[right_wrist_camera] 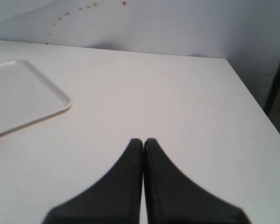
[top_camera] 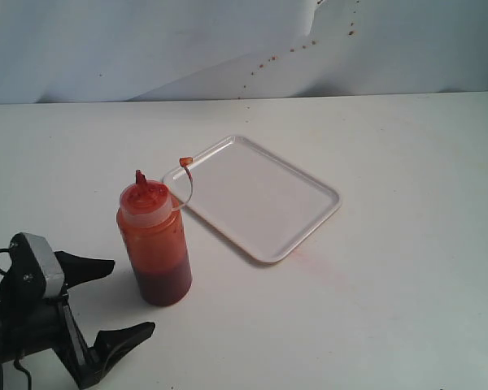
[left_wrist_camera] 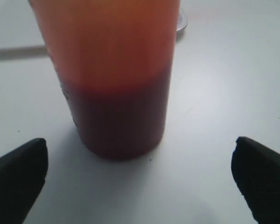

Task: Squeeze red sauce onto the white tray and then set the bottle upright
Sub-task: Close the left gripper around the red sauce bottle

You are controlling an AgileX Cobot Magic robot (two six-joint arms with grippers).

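**A:** What was nearest the camera?

**B:** The left gripper, low over the table at the 7 o'clock corner of the exterior view. Its jaws were spread wide and held nothing.

**A:** And the right gripper?

**B:** The right gripper showed only in its own wrist view. Its fingers were pressed together with nothing between them, above bare table.

**A:** Where was the bottle?

**B:** The bottle stood upright on the table at about 2 o'clock from the left gripper. It was just in front of the open jaws, lined up with the gap between them, and touched neither finger.

**A:** Any sauce in it?

**B:** Yes. The sauce sat dark red in the lower part, with an orange tint on the wall above it. The nozzle pointed up, and the tip cap hung off its tether at 2 o'clock from the nozzle.

**A:** And the tray?

**B:** The tray lay flat on the table at 2 o'clock from the bottle, turned at an angle, with one corner close behind the bottle's top. I couldn't tell whether the two touched. A faint pink smudge marked the table by the tray's near edge.

**A:** Farthest back?

**B:** The wall, with a trail of small red specks at 12 o'clock from the tray.
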